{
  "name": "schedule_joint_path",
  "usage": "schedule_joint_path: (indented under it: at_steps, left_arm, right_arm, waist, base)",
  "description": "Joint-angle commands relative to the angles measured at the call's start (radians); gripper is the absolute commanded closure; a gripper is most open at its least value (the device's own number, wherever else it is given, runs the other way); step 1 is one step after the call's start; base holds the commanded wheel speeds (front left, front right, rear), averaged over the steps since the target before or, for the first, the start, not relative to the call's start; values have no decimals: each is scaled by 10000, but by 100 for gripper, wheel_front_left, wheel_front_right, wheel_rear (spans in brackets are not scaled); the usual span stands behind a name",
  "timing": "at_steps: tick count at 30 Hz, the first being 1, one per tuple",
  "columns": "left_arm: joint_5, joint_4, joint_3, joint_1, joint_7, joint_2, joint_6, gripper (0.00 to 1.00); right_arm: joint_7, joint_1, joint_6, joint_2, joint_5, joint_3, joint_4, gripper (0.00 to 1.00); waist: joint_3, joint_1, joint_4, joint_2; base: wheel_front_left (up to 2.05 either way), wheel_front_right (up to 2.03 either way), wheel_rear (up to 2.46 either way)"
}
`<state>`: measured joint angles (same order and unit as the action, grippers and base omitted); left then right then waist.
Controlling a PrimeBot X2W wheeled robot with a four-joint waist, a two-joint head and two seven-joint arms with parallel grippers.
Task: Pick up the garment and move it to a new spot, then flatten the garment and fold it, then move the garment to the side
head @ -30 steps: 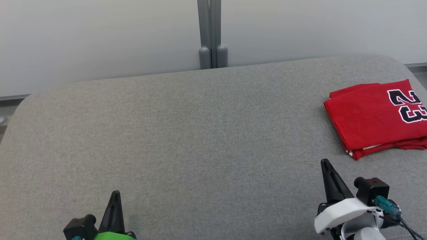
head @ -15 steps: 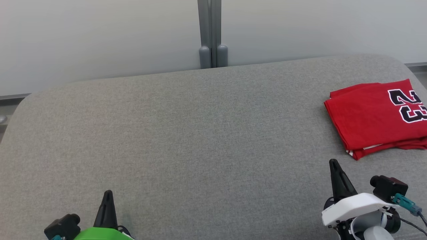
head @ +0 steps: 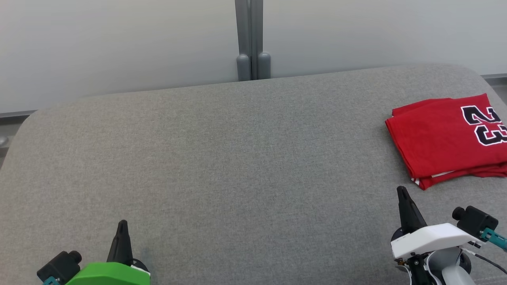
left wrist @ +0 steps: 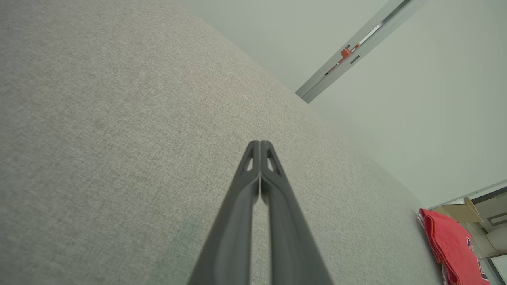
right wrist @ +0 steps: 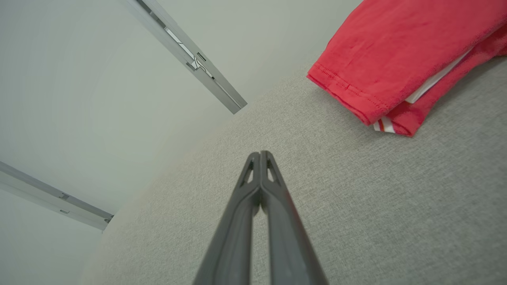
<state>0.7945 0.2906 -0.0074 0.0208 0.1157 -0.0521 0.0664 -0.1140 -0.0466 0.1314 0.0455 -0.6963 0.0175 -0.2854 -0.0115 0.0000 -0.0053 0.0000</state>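
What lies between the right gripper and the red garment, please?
Nothing: bare grey cushion separates the right gripper and red garment, seen in head and right wrist views.

The right gripper [right wrist: 260, 152] rises from 6 o'clock, its two dark fingers pressed together with nothing between them, above a grey cushion [right wrist: 356, 198]. At 2 o'clock the folded red garment [right wrist: 396, 51] lies on the cushion, white trim peeking from its near corner. A pale wall [right wrist: 79, 79] carries one grey rail [right wrist: 186, 55] at 11 o'clock and a second rail [right wrist: 51, 200] at 9 o'clock.
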Motion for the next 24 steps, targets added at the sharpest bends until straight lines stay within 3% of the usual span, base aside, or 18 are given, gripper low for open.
schedule_joint_path:
  at_steps: [1,24]
  left_arm:
    - [310,-181,78,-363,-60,-19,77,100]
    - [2941,-282,470,-704,-809,-8,274,100]
  right_arm:
    - [96,-281,-4,35,-368,57,179,100]
    - [828,-419,-3,46,-3301,365,272,100]
  waist:
    - [2,0,1,0]
    - [38,0,14,0]
  base:
    - [0,0,0]
    - [0,0,0]
